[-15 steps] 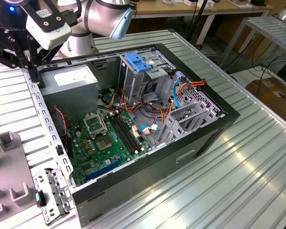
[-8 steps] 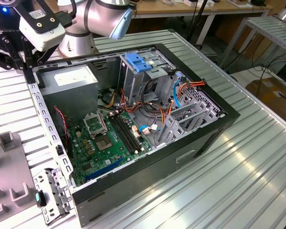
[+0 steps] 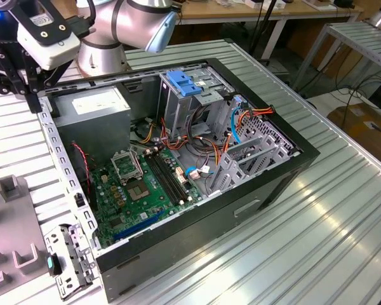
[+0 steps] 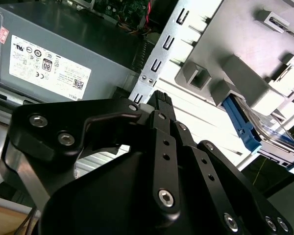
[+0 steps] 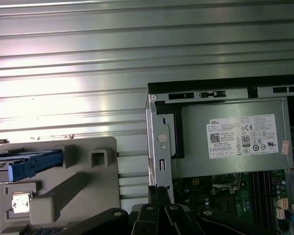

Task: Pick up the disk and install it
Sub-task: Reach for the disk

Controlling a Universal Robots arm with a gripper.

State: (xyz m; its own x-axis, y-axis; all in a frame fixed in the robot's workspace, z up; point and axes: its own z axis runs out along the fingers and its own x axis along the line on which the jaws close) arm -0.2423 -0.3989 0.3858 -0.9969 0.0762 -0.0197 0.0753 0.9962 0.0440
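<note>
The disk (image 5: 32, 162) is a flat drive with bright blue rails, lying in a grey holder block (image 5: 83, 186) on the table beside the computer case. In the second wrist view the disk (image 4: 246, 125) sits tucked under the block's grey posts. My gripper (image 4: 156, 101) is shut with nothing between its fingers. It hovers over the case's metal edge by the grey power supply (image 5: 230, 142), well apart from the disk. The exterior view has the gripper (image 3: 33, 100) at the case's far corner on that view's left. Its black fingertips (image 5: 159, 195) overlap the case rim.
The open computer case (image 3: 273, 184) holds a green motherboard (image 3: 146, 190), orange and blue cables, and a tall grey drive cage with a blue latch plate (image 3: 184, 82). A grey fixture (image 3: 9, 187) and a metal bracket (image 3: 70, 257) lie on the ribbed table at the exterior view's left.
</note>
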